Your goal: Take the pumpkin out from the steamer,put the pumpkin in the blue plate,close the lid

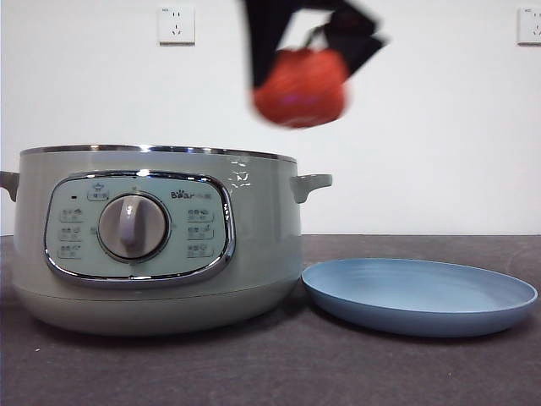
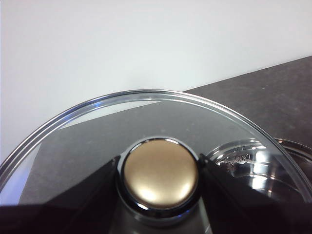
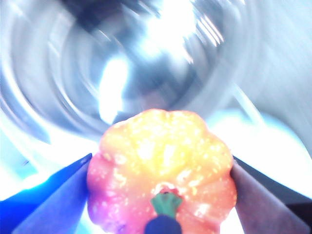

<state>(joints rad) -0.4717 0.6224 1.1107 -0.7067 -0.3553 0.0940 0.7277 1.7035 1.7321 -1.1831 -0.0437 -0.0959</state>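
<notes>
The right gripper [image 3: 163,195] has its two dark jaws pressed against opposite flanks of the small ribbed orange-red toy pumpkin [image 3: 163,168], whose short green stem points back toward the wrist camera. In the front view the same right gripper [image 1: 308,72] hangs high in the air with the pumpkin [image 1: 299,87] clamped beneath it, blurred, above the right part of the steamer's rim and well clear of it. Behind the pumpkin the right wrist view shows only a smeared, shiny metal bowl [image 3: 146,63].

The left gripper [image 2: 160,178] grips the round knob [image 2: 160,176], which looks golden and chrome-ringed here, of the domed clear glass lid [image 2: 92,122]; one black jaw sits on each side of the knob. Through the glass, dark tabletop [image 2: 273,87] shows.

The large round pale sage-green steamer [image 1: 156,241], with its chrome-rimmed panel and central dial, stands uncovered on the left of the table. Just beside its base, on the right, lies the wide shallow light-blue plate [image 1: 420,299], bare.
</notes>
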